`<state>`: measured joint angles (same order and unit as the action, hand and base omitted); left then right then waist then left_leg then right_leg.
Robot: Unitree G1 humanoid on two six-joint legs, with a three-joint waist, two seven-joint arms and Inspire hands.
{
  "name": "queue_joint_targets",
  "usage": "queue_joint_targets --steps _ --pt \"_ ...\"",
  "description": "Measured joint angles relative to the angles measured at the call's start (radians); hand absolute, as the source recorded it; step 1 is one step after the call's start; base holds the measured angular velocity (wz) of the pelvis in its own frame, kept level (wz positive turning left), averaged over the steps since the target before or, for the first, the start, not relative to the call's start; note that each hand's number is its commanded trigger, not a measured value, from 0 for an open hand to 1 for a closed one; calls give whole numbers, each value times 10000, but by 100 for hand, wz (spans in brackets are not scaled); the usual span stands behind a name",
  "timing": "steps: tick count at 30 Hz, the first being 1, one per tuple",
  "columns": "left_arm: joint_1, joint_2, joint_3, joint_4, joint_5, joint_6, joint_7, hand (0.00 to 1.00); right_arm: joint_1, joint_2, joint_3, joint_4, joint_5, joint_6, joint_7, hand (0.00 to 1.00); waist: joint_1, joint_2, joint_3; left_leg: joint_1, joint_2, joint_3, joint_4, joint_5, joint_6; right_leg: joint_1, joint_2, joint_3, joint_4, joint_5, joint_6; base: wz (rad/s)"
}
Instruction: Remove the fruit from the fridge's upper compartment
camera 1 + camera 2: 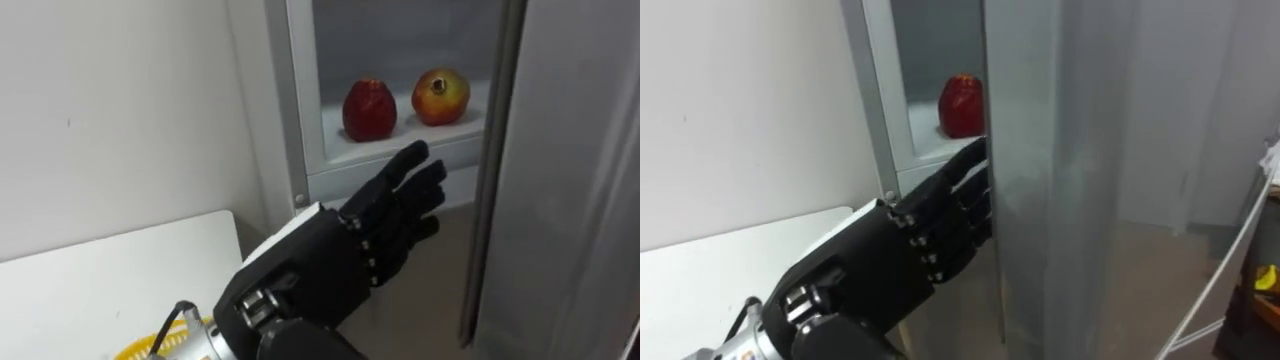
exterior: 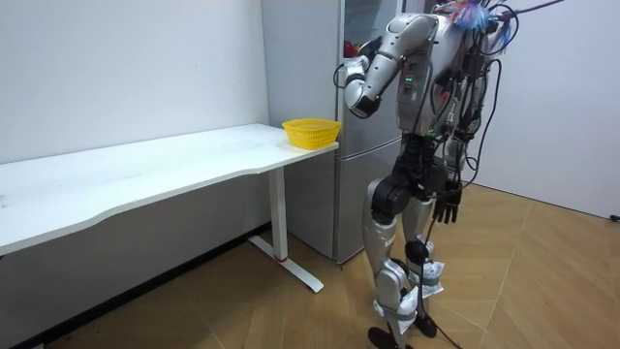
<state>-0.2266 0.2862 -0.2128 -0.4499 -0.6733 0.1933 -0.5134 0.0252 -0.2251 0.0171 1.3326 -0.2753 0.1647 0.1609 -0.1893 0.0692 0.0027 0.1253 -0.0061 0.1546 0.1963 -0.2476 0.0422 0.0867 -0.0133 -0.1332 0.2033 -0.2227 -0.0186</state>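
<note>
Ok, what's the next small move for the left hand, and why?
Probably push the door open wider from the inside with the left hand: its fingers are open and empty, just below the shelf edge, short of the fruit.

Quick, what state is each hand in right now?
Left hand: open, fingers extended, holding nothing.
Right hand: open, hanging empty at the robot's side.

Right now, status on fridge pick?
Left hand open, extended toward shelf. Right hand hangs open at side. Red fruit and red-yellow fruit on shelf, untouched. Door edge close beside hand.
</note>
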Motion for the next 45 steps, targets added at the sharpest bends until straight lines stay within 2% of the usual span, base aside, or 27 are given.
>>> queue_joint_targets --steps 3,7,11,14,19,25,29,33,39,45 --pt "-220 0 -23 0 0 -1 -4 0 -13 -37 -8 0 -3 -3 52 0 -45 23 12 56 4 89 -20 0 0 5 15 141 -1 0 1 -15" --pt "-238 16 -150 1 -1 0 -38 0 -23 -104 -28 4 -4 -2 49 0 -207 25 19 48 2 101 -29 0 0 -3 21 176 -14 0 1 -3" --pt "-264 10 -339 1 -11 34 -103 0 -47 -144 -32 -3 -4 23 48 0 -311 33 22 -3 25 378 -55 0 -1 -121 29 280 -6 0 1 -10" --pt "-280 7 -489 2 16 75 -222 0 -51 -142 -23 4 0 58 53 0 -421 48 12 -86 33 368 -55 -1 -1 -197 35 329 9 21 -4 -5" --pt "-831 0 -887 82 19 96 -183 0 -61 -144 -9 36 331 77 41 0 -541 59 17 -71 66 360 -59 -3 -3 -189 89 492 -20 113 -12 -9" --pt "-1407 -128 -1573 90 -6 14 113 0 -90 -170 20 44 383 -12 -57 0 -811 237 24 -121 102 587 -77 -4 -4 -186 119 539 -180 226 -8 0" --pt "-1687 -334 -1985 89 -6 23 202 0 -128 -258 -9 42 416 -18 -64 0 -1132 328 14 -96 103 632 -74 -3 -4 -207 141 585 -207 226 -8 0" --pt "-2072 -439 -2290 100 -3 61 175 0 -116 -441 -8 49 652 -17 -56 0 -1272 447 55 5 121 791 -67 -2 -4 -217 173 797 -179 226 -8 -13" --pt "-2585 -502 -2745 102 -30 71 116 0 -81 -574 -7 69 1196 -22 -68 0 -1469 468 57 102 145 932 -71 -2 -5 -198 224 1023 -167 244 -15 -12" --pt "-2647 -762 -2770 105 -27 70 85 0 -82 -572 -8 69 1347 -35 -184 0 -1668 466 58 97 146 969 -76 -2 -5 -214 228 1070 -161 266 -13 -3"
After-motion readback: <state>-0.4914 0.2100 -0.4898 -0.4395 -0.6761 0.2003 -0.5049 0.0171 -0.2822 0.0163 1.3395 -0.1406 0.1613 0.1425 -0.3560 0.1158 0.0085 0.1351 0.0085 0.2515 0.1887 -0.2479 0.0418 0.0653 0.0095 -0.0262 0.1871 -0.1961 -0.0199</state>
